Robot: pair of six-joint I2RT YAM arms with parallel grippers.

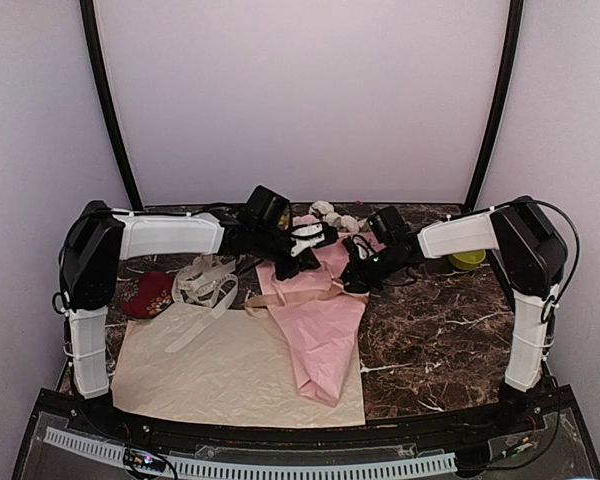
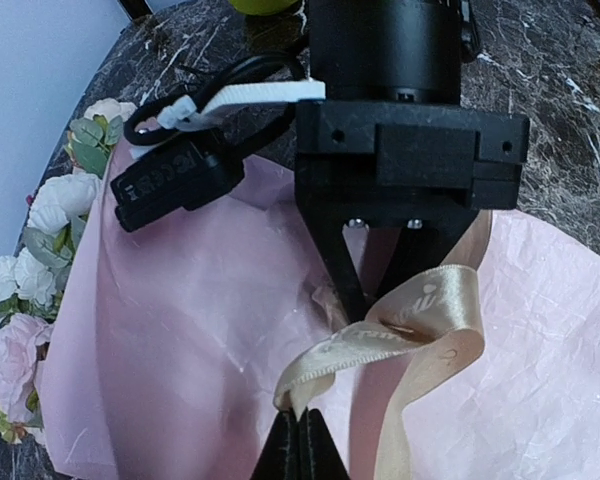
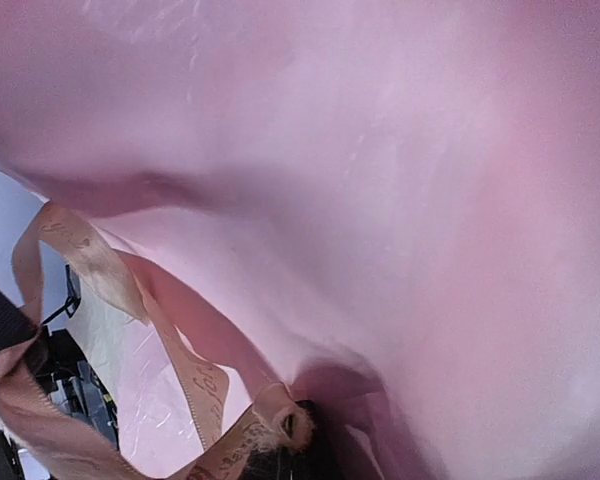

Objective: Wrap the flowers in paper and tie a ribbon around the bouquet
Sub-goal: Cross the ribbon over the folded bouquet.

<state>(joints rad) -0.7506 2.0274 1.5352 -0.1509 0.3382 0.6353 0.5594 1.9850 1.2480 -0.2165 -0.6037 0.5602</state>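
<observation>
The bouquet (image 1: 320, 320) lies on the table as a pink paper (image 2: 180, 330) cone. Its pink and cream flowers (image 2: 35, 270) show at the far, wide end. The tan ribbon (image 1: 292, 295) crosses the cone's middle. My left gripper (image 2: 300, 435) is shut on one part of the ribbon (image 2: 420, 310), which loops up from its tips. My right gripper (image 3: 292, 468) faces it from across the cone and is shut on a frayed end of the ribbon (image 3: 195, 385). Both grippers (image 1: 305, 265) (image 1: 352, 283) hover just above the paper, close together.
A cream-beige sheet (image 1: 220, 370) lies under the cone's narrow end at the front left. A paler ribbon tangle (image 1: 205, 280) and a dark red object (image 1: 148, 295) lie to the left. A yellow-green bowl (image 1: 467, 260) stands at the back right on the marble table (image 1: 430, 340).
</observation>
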